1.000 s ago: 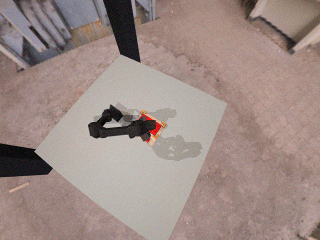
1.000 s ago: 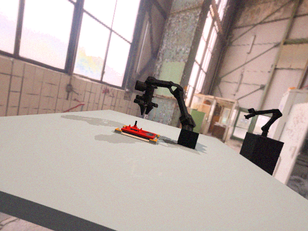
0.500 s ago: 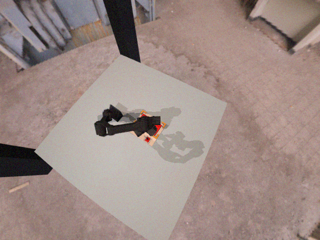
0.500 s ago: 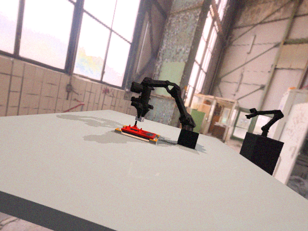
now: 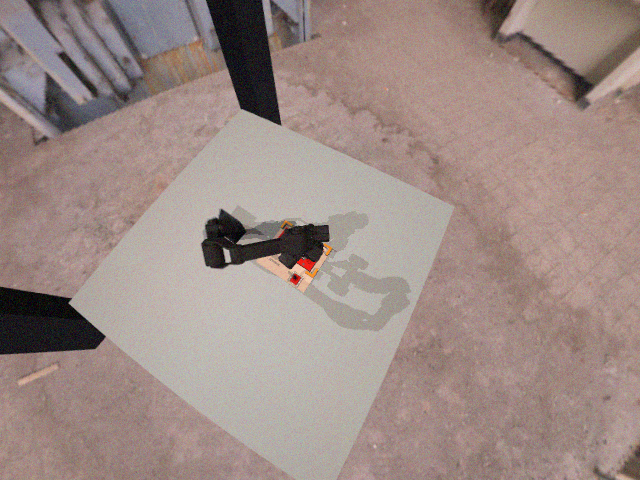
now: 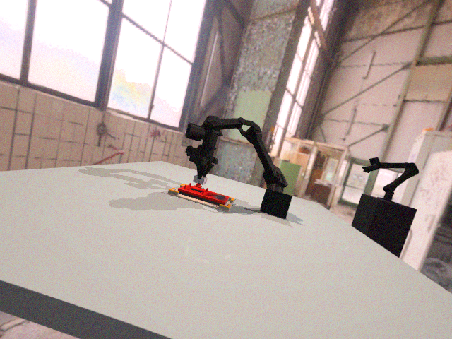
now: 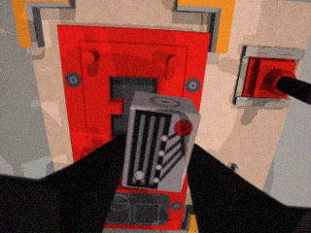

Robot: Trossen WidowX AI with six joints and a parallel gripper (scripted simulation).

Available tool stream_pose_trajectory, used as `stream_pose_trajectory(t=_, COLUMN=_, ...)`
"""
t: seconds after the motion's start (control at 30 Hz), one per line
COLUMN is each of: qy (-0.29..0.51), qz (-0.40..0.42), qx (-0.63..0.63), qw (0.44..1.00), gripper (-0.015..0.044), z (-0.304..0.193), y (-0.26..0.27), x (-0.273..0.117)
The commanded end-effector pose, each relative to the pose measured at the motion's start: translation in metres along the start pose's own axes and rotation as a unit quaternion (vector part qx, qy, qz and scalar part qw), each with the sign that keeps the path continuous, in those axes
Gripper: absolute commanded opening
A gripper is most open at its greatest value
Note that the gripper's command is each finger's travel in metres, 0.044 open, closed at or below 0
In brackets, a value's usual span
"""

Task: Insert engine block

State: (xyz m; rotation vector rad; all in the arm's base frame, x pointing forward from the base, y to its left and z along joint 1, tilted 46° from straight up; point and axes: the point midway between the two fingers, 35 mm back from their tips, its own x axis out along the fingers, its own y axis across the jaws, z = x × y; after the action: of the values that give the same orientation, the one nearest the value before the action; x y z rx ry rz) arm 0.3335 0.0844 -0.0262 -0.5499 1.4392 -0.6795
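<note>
The grey engine block is held between the fingers of my gripper, just above the red car body. In the wrist view the block covers the lower right part of the dark opening. A red rib juts into the opening from its left side. The block's face with dark stripes and a red round spot faces the wrist camera. Its slot cannot be made out. In the top view the arm hides the block and the opening.
The car body lies on a beige board with orange corner brackets. A red square piece with a black peg sits in a grey frame right of the body in the wrist view. Two small red posts stand on the body.
</note>
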Motion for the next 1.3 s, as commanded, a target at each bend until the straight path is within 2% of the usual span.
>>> stream_pose_trajectory(t=0.0, qy=0.0, qz=0.002, qx=-0.038, qw=0.999, gripper=0.0, z=-0.0012, y=0.014, x=0.0067)
stream_pose_trajectory(t=0.1, qy=0.0, qz=0.002, qx=-0.049, qw=0.999, gripper=0.0, z=-0.0017, y=0.018, x=0.0091)
stream_pose_trajectory(t=0.3, qy=0.0, qz=0.002, qx=-0.066, qw=0.998, gripper=0.0157, z=-0.0012, y=0.0178, x=0.0087)
stream_pose_trajectory(t=1.27, qy=0.0, qz=0.002, qx=-0.026, qw=1.0, gripper=0.0159, z=-0.0013, y=0.0197, x=0.009)
